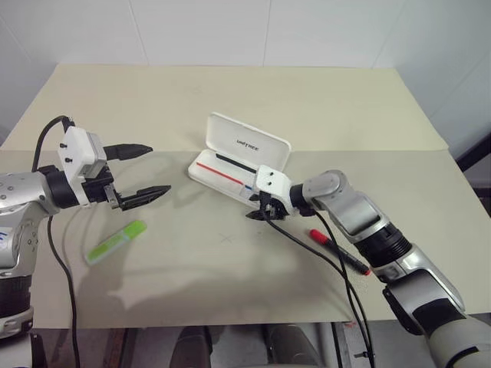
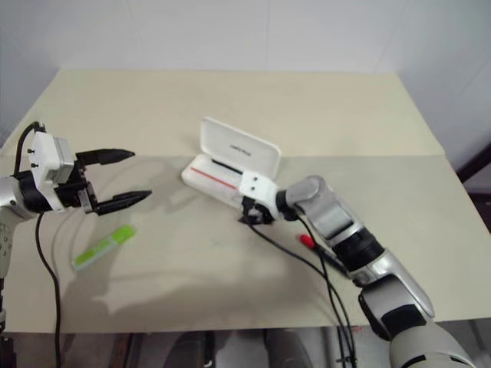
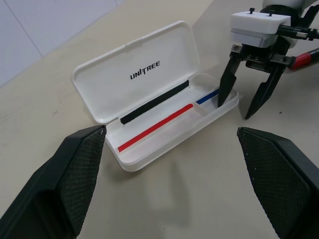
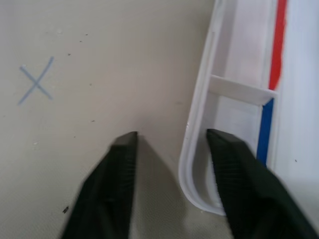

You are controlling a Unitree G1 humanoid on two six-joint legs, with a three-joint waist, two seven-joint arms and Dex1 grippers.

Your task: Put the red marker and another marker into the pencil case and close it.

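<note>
The white pencil case lies open mid-table, lid raised, with a red-and-blue stripe in its tray. My right gripper points down at the tray's near right end and is open. One finger stands inside the tray by the blue stripe, the other outside, with the case's rim between them. The red marker lies on the table just right of that gripper, below my right forearm. The lime-green marker lies at the front left. My left gripper hovers above it, open and empty, pointing toward the case.
A faint pencilled X marks the tabletop in front of the case. A black cable trails from my right wrist across the table to its front edge. The beige table runs back to a white wall.
</note>
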